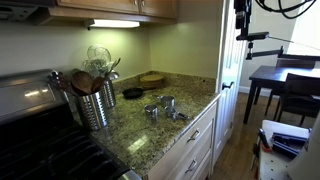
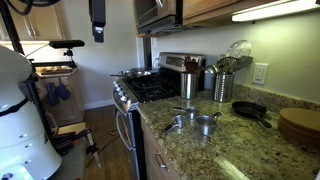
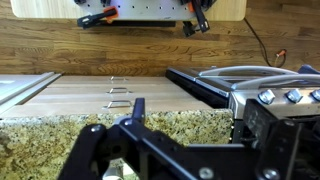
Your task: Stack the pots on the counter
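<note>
The three pots (image 2: pixel 206 124) are found near the middle of the counter (image 2: pixel 200 158), just beside each other and not yet stacked. In both exterior views they are seen between the front edge and the black pan (image 2: pixel 250 110), well apart from the utensil canister (image 1: pixel 95 105) by the stove (image 2: pixel 150 88).

The gripper (image 2: pixel 97 35) is held high, well clear of the counter and out by its front edge. In the wrist view granite edge, wooden floor, drawer fronts and stove are shown beneath it, and no pot is caught. Its jaws are fully spread, though the dark linkage fills the bottom of the wrist view and the fingertips are not clearly separated from it.

The pots are judged to be light, rigid and thin-walled, so no crushing is to be feared, but the polished metal is expected to be slippery. A pinch across the rim wall, one finger inside and one outside, is thought the surest hold. The short handle is a second choice, since the pot may swing from it. A light pot is easily pushed aside, so the descent should be made squarely from above.
</note>
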### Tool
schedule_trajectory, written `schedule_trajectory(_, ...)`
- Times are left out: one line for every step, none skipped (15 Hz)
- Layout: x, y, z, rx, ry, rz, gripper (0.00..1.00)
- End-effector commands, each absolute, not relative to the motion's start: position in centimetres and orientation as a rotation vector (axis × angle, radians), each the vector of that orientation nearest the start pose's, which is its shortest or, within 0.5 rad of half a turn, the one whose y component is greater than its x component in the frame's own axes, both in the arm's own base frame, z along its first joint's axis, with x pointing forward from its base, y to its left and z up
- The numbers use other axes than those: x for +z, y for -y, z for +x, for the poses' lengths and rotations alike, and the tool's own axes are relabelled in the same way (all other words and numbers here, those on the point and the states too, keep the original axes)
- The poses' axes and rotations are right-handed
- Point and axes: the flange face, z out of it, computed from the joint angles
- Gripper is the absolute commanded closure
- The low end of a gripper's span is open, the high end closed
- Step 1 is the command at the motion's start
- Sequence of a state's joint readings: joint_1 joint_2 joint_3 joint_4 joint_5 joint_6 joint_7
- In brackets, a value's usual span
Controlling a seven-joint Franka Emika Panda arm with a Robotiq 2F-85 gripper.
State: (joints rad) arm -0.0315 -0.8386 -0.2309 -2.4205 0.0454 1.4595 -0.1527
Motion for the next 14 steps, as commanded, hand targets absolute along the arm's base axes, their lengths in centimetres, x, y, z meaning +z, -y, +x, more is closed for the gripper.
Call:
schedule_trajectory(55.8,8.1,28.3,0.139,-0.001,-2.915,0.00)
schedule_trajectory(55.6,7.9,28.8,0.139,0.007,-2.923,0.00)
schedule_trajectory(55.2,7.8,29.4,0.137,0.016,-2.933,0.00)
schedule_trajectory(54.9,7.6,30.0,0.133,0.026,-2.942,0.00)
schedule_trajectory(54.5,7.4,30.6,0.130,0.034,-2.954,0.00)
schedule_trajectory(54.0,7.2,31.2,0.123,0.042,-2.966,0.00)
schedule_trajectory(53.3,7.3,31.9,0.116,0.044,-2.981,0.00)
schedule_trajectory(52.8,7.3,32.5,0.107,0.049,-2.991,0.00)
schedule_trajectory(52.1,7.4,33.0,0.092,0.048,-2.994,0.00)
schedule_trajectory(51.5,7.5,33.5,0.084,0.043,-2.999,0.00)
schedule_trajectory(50.7,7.7,33.9,0.073,0.037,-3.010,0.00)
schedule_trajectory(49.9,8.0,34.4,0.066,0.035,-3.015,0.00)
schedule_trajectory(48.7,8.2,34.8,0.071,0.034,-3.017,0.00)
schedule_trajectory(47.7,8.4,35.1,0.075,0.033,-3.018,0.00)
